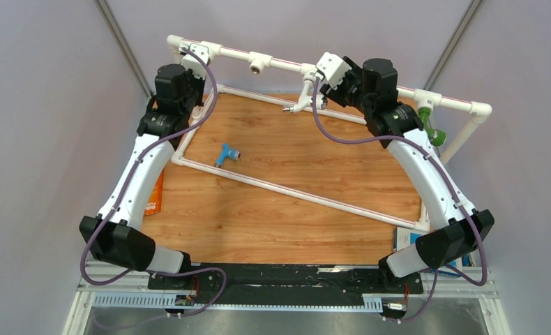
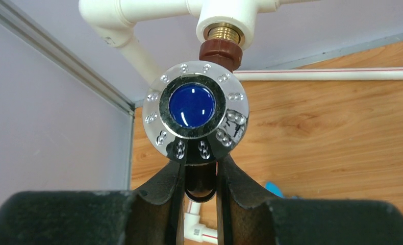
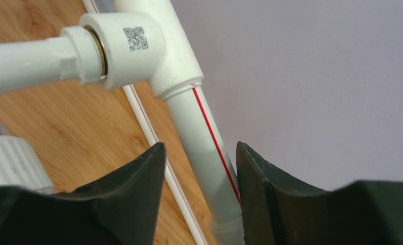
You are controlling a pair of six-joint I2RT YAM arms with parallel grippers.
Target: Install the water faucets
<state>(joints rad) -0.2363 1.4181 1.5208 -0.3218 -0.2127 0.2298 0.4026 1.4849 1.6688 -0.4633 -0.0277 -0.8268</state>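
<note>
The dark brown faucet [image 2: 220, 52] sits threaded into the brass socket of a tee [image 2: 225, 18] on the white pipe frame [image 1: 370, 78], its chrome handle with a blue cap [image 2: 192, 105] facing the camera. My left gripper [image 2: 200, 171] is shut on its dark body, at the frame's far left corner [image 1: 192, 54]. The white faucet [image 1: 299, 100] hangs from the middle tee [image 3: 133, 43]. My right gripper [image 3: 199, 158] is open just beside it, holding nothing, with the pipe behind its fingers. A green faucet [image 1: 433, 130] is mounted at the right. A light blue faucet [image 1: 225, 153] lies on the table.
An empty tee socket [image 1: 259, 66] faces forward on the top rail between the two arms. The frame's lower rails [image 1: 307, 195] cross the wooden table. An orange item [image 1: 154, 199] lies at the left edge and a blue box [image 1: 402, 237] at the right edge.
</note>
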